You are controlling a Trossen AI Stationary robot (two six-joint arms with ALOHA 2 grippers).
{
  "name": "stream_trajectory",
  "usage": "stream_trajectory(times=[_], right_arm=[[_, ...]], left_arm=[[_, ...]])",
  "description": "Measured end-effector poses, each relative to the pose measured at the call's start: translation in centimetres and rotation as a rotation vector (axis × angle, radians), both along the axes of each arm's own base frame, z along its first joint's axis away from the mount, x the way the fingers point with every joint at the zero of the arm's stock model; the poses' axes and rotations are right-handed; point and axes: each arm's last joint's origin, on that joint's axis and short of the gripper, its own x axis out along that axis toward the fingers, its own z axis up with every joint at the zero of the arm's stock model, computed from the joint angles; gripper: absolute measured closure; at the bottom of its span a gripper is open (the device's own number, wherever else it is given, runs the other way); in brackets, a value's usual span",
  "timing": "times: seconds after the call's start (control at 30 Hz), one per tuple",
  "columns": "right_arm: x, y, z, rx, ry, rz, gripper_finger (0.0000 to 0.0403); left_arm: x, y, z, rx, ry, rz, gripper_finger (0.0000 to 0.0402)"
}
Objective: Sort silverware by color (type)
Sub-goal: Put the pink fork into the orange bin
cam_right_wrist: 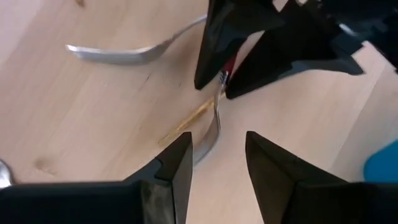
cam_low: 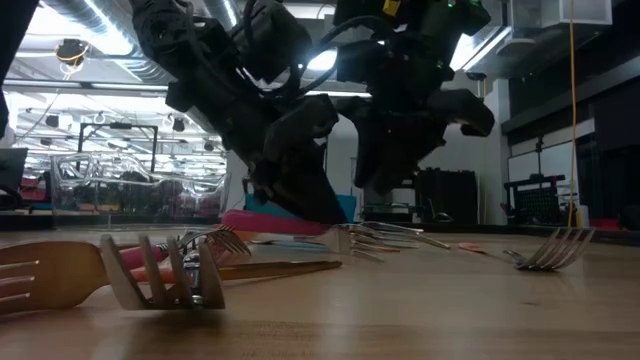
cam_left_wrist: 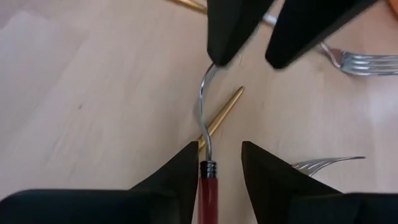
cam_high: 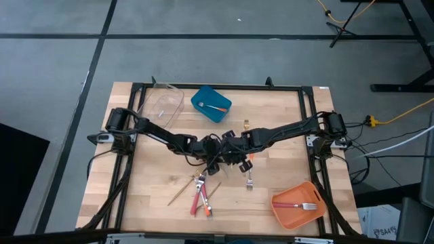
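Grippers meet at mid-table: your left gripper (cam_left_wrist: 217, 165) stands parted around the red-handled fork (cam_left_wrist: 208, 180), its fingers not clearly pressing it, while your right gripper (cam_right_wrist: 217, 158) reaches the fork's silver head, fingers apart. Below lies a gold utensil (cam_left_wrist: 221, 118). Nearby you have more forks (cam_high: 201, 196), with one in the orange bin (cam_high: 288, 213).
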Motion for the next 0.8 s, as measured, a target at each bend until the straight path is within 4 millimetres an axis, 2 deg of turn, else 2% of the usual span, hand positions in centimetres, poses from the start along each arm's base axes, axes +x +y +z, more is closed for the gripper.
stream_trajectory(times=[0.17, 0.47, 0.63, 0.8], right_arm=[[0.4, 0.1, 0.2, 0.038, -0.040, -0.012, 0.0265], [1.3, 0.2, 0.4, 0.061, -0.131, -0.031, 0.0265], [2.4, 0.4, -1.2, 0.093, -0.157, -0.052, 0.0265], [3.2, 0.5, -3.0, 0.105, -0.152, -0.059, 0.0265]], left_arm=[[-1.1, 0.7, 2.0, 0.011, 0.048, 0.021, 0.0286], [-5.6, 1.7, 7.0, 0.089, 0.202, 0.087, 0.0286], [-7.9, 2.0, 9.7, 0.153, 0.206, 0.143, 0.0286], [-9.0, 2.2, 11.5, 0.169, 0.149, 0.167, 0.0286]])
